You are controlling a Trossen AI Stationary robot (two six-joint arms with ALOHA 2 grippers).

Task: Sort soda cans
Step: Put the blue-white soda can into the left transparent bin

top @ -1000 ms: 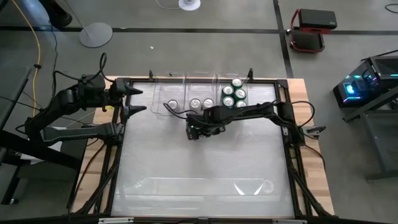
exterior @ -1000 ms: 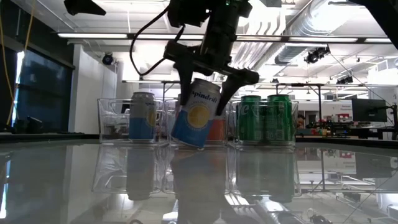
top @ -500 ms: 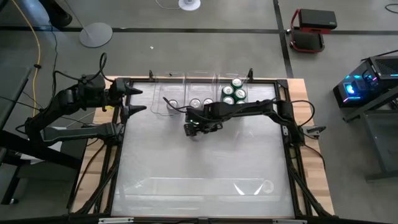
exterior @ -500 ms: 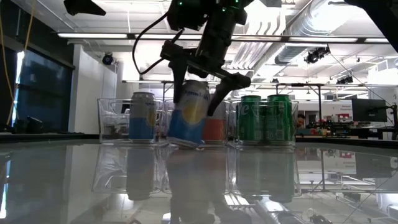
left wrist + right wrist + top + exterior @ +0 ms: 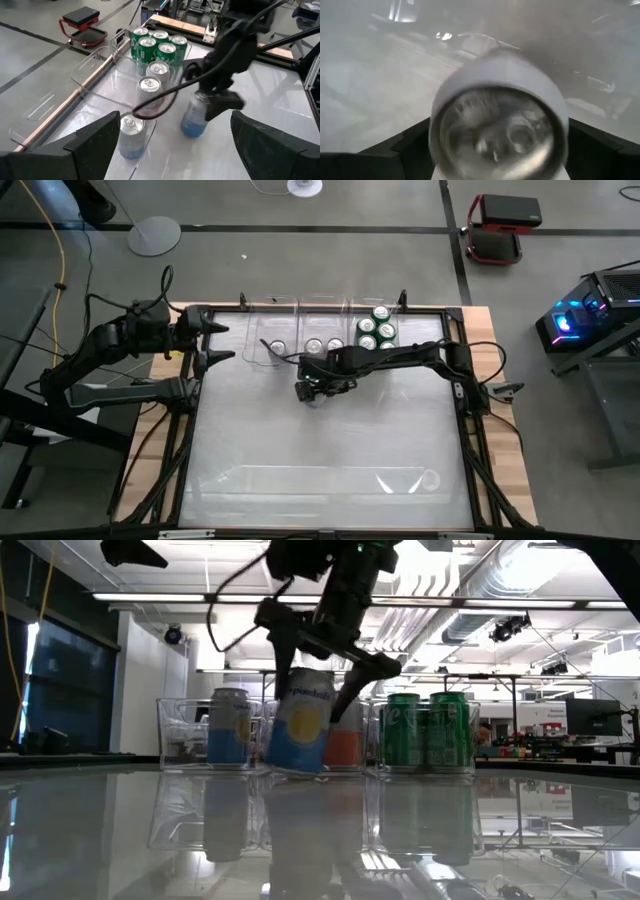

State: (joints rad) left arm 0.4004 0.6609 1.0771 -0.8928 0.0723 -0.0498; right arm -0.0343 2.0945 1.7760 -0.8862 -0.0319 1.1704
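A blue-and-white soda can with a yellow circle [image 5: 300, 728] stands about upright in front of the clear bins, near the table's middle. My right gripper [image 5: 311, 389] is shut on it; the can's silver top fills the right wrist view [image 5: 497, 132]. I cannot tell whether its base touches the table. My left gripper [image 5: 230, 342] is open and empty at the table's far left edge. One can [image 5: 131, 134] stands in the left bin, two cans [image 5: 152, 77] in the middle bin, and several green cans [image 5: 156, 44] in the right bin. My right gripper pinches the can's upper side wall [image 5: 335, 705] between its two fingers, one on each side, just below the top rim. The fingers [image 5: 352, 690] come from above, slanting down. The can sits about upright in the hold, its base at table height.
Three clear plastic bins [image 5: 322, 330] stand side by side along the table's far edge, right behind the held can. The glossy table [image 5: 320, 450] stretches open toward the near edge. The right arm [image 5: 410, 358] reaches in from the table's right side.
My right gripper has gone a little toward the table's left edge with the can. The can was tilted, its base swung toward the left, and now stands about upright. The gripper has stayed shut on it.
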